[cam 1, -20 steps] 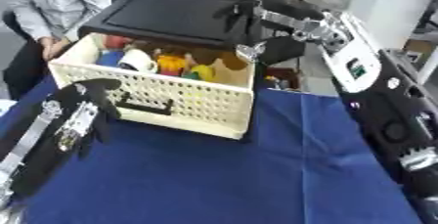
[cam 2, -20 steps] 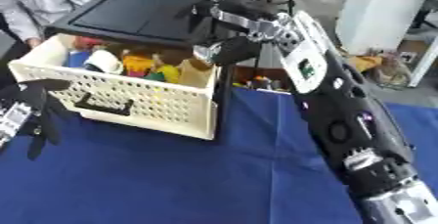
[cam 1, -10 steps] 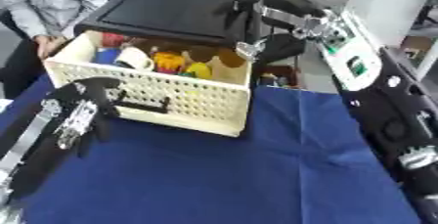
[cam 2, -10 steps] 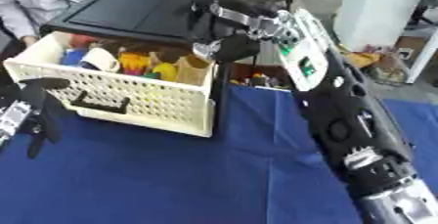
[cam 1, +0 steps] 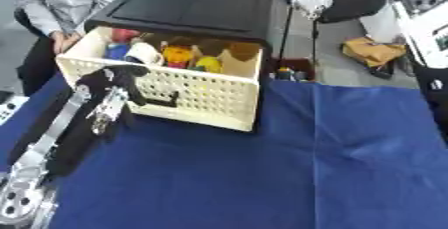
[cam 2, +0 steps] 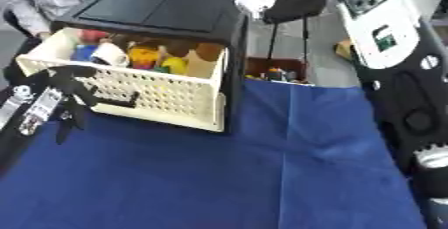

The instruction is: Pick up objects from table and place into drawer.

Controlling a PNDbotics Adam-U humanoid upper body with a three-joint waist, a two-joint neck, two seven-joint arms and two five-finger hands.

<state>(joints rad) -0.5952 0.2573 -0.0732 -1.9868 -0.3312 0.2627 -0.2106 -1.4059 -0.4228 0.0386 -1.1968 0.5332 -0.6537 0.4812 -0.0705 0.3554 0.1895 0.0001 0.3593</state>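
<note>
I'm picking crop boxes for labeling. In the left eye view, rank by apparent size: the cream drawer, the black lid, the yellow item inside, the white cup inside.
1. black lid
2. cream drawer, though nearness to the camera blurs this ranking
3. white cup and yellow item: they look alike

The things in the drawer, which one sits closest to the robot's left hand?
The white cylinder at the drawer's front left, just above the left hand; the yellow items sit further right.
</note>
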